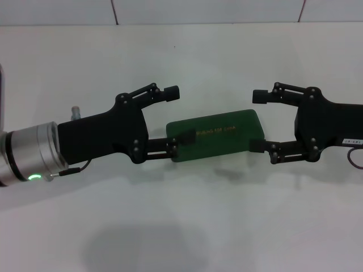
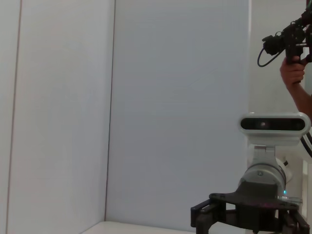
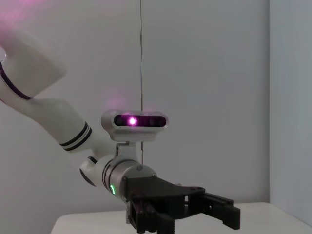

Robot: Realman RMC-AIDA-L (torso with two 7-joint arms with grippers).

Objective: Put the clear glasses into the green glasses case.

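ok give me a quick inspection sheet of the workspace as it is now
surface: white table, bare around the case
job's things: green glasses case closed, lying flat between the two arms; clear glasses not seen
clutter: nothing seen
grippers: left pincer open, one finger over the case's near left corner; right pincer open at the case's right end
cables: thin wire by the left wrist; dark cable at the right arm
surroundings: white wall panels; a person's hand holding camera gear in the left wrist view

Both arms reach in low from opposite sides, facing each other. Left gripper [image 1: 177,117] and right gripper [image 1: 256,120] both have their fingers spread wide apart.
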